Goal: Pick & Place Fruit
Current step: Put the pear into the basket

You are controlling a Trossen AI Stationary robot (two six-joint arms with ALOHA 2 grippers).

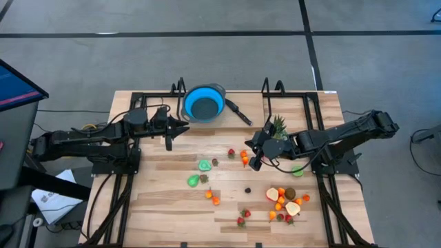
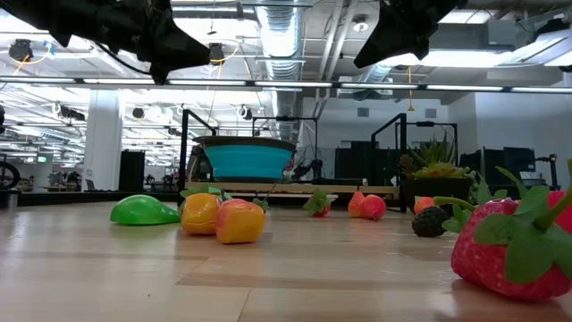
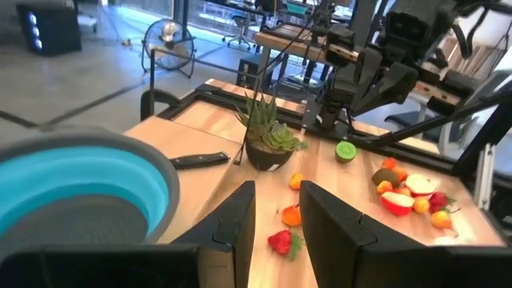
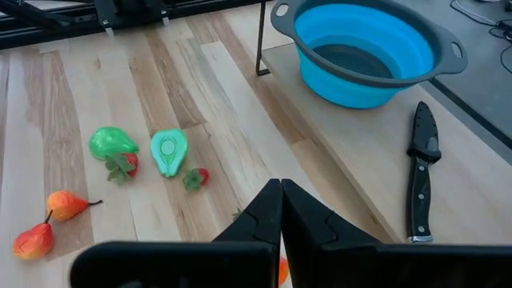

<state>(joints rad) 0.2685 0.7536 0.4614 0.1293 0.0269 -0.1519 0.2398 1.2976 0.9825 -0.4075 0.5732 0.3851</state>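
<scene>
Many fruit lie scattered below the pressed-together right end effector.

Pale wood table with visible grain, satin sheen; glossy plastic fruit; blue bowl looks matt rubbery plastic with grey rim; matt black knife
</scene>
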